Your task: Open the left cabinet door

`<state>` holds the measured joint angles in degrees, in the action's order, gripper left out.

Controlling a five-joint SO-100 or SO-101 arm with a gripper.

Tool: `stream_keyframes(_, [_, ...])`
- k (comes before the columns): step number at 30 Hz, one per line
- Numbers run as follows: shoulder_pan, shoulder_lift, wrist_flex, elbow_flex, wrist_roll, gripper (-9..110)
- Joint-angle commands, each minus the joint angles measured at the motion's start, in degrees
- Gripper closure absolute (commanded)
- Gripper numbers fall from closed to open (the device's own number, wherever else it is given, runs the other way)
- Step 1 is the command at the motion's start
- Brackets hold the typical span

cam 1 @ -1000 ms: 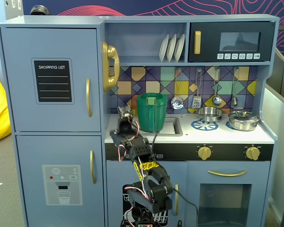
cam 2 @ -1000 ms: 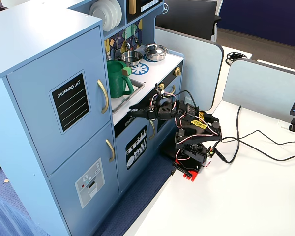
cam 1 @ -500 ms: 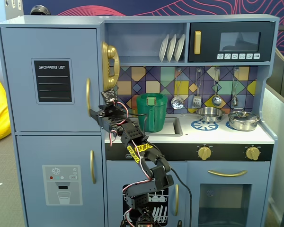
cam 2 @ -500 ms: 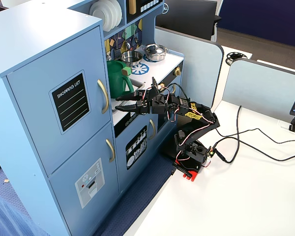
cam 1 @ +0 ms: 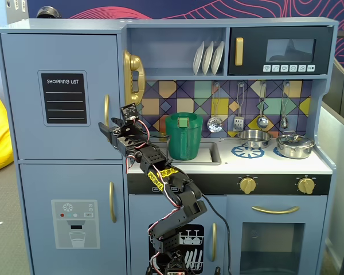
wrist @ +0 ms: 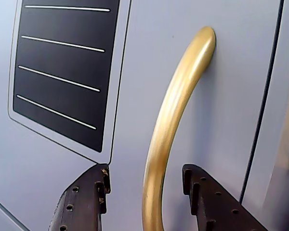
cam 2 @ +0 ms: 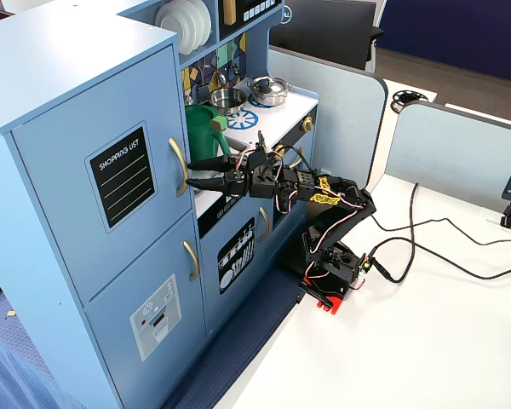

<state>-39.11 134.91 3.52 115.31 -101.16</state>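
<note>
The left cabinet door (cam 1: pixel 24 114) is blue-grey, with a black "SHOPPING LIST" panel (cam 1: pixel 64 98) and a vertical gold bar handle (cam 1: pixel 107 109). It sits flush with the cabinet, shut, in both fixed views. My gripper (cam 1: pixel 106 129) is open at the lower part of that handle. In the wrist view the handle (wrist: pixel 179 96) curves down between my two dark fingers, and the gripper (wrist: pixel 145 169) straddles it with a gap on each side. The other fixed view shows the gripper (cam 2: pixel 190 173) reaching the handle (cam 2: pixel 178 165) from the right.
Below is a second door with a grey dispenser panel (cam 1: pixel 74 223). A gold toy telephone (cam 1: pixel 133 77) hangs right of the door's edge. A green pitcher (cam 1: pixel 183 136) stands in the sink behind my arm. The arm's base (cam 2: pixel 328 281) sits on a white table with cables.
The arm has stretched up and to the left, from in front of the sink to the upper door's gold handle. The gripper is open around the handle now. The door has not moved.
</note>
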Motion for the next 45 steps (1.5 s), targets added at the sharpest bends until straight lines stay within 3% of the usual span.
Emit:
stream_keyframes(1, [1.7,-1.3,-3.5,-3.9,1.9,91])
stream_keyframes(19, [-17.3,2.6,-11.6,6.0,-13.0,94])
stream_keyframes(26, [-11.3,8.3,-12.3,8.6,-12.0,94])
stream_keyframes(37, [-1.6,25.1,0.5,12.0,-9.4,95])
stream_keyframes(45, [6.3,24.9,4.1,11.6,-5.3,96])
